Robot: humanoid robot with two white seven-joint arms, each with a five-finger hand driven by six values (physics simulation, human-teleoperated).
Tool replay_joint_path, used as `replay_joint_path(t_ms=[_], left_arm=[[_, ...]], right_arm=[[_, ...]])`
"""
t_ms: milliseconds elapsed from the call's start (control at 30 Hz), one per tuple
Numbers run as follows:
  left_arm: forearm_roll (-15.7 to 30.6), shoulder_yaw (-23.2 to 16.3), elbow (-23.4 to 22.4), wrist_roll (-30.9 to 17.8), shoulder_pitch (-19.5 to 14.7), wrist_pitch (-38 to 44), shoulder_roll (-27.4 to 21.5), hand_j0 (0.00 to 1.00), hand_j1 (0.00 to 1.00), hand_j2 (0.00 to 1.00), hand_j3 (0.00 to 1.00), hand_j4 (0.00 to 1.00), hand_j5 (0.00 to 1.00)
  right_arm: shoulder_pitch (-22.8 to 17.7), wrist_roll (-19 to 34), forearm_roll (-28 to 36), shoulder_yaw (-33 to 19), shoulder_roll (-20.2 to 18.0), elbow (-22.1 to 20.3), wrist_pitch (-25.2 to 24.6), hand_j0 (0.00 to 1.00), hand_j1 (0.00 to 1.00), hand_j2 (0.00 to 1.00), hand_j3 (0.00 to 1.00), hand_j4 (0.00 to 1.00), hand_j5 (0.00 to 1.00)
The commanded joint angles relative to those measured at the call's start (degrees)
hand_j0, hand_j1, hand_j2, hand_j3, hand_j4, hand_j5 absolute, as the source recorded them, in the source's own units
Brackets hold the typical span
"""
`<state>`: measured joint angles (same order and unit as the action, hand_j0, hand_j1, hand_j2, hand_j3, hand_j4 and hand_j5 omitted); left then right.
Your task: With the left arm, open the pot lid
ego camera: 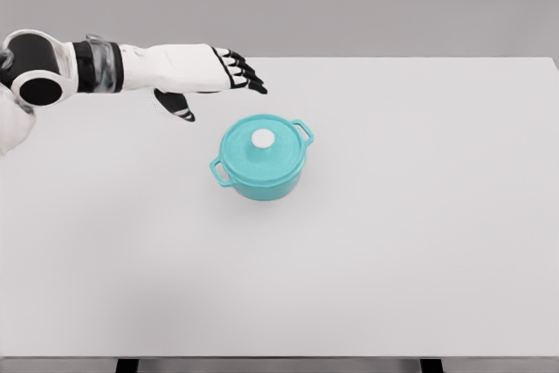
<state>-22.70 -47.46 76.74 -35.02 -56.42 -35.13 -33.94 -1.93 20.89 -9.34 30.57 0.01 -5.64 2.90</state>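
A teal pot [262, 162] with two side handles stands near the middle of the white table [393, 242]. Its teal lid [262, 148] sits closed on it, with a white round knob [263, 138] on top. My left hand [218, 85] hovers to the upper left of the pot, fingers [247, 74] stretched out and spread, thumb hanging down. It holds nothing and is apart from the lid. The left arm comes in from the picture's left edge.
Grey wall rises behind the table's far edge. The table's front edge runs along the bottom of the view.
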Motion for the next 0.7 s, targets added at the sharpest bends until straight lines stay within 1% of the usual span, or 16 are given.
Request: replay_joint_path(t_ms=[0, 167, 233, 267, 300, 367, 533, 667], left_arm=[[1.3, -1.6, -0.2, 0.0, 0.0, 0.1, 2.7, 1.0, 1.0, 1.0, 1.0, 1.0, 1.0], [2.0, -1.7, 0.3, 0.0, -1.2, 0.1, 2.6, 1.0, 1.0, 1.0, 1.0, 1.0, 1.0], [6.8, -2.2, 0.6, 0.0, -1.2, 0.1, 2.0, 1.0, 1.0, 1.0, 1.0, 1.0, 1.0], [7.7, -2.8, 1.1, 0.0, -1.1, 0.1, 2.0, 1.0, 1.0, 1.0, 1.0, 1.0, 1.0], [7.7, -4.0, 1.9, 0.0, -1.0, 0.1, 2.5, 1.0, 1.0, 1.0, 1.0, 1.0, 1.0], [7.7, -5.7, 1.9, 0.0, -0.7, 0.1, 2.7, 1.0, 1.0, 1.0, 1.0, 1.0, 1.0], [7.6, -6.9, 1.8, 0.0, -0.4, 0.1, 2.7, 1.0, 1.0, 1.0, 1.0, 1.0, 1.0], [7.5, -6.9, 1.9, 0.0, -0.5, 0.1, 2.8, 0.95, 0.95, 0.95, 0.95, 0.95, 0.95]], right_arm=[[0.0, 0.0, 0.0, 0.0, 0.0, -0.1, 0.1, 1.0, 1.0, 1.0, 1.0, 1.0, 1.0], [0.0, 0.0, 0.0, 0.0, 0.0, -0.1, 0.0, 1.0, 1.0, 1.0, 1.0, 1.0, 1.0], [0.0, 0.0, 0.0, 0.0, 0.0, -0.1, 0.0, 1.0, 1.0, 1.0, 1.0, 1.0, 1.0], [0.0, 0.0, 0.0, 0.0, 0.0, -0.1, 0.0, 1.0, 1.0, 1.0, 1.0, 1.0, 1.0], [0.0, 0.0, 0.0, 0.0, 0.0, -0.1, 0.0, 1.0, 1.0, 1.0, 1.0, 1.0, 1.0], [0.0, 0.0, 0.0, 0.0, 0.0, -0.1, 0.0, 1.0, 1.0, 1.0, 1.0, 1.0, 1.0], [0.0, 0.0, 0.0, 0.0, 0.0, 0.1, 0.1, 1.0, 1.0, 1.0, 1.0, 1.0, 1.0], [0.0, 0.0, 0.0, 0.0, 0.0, -0.1, 0.0, 1.0, 1.0, 1.0, 1.0, 1.0, 1.0]])
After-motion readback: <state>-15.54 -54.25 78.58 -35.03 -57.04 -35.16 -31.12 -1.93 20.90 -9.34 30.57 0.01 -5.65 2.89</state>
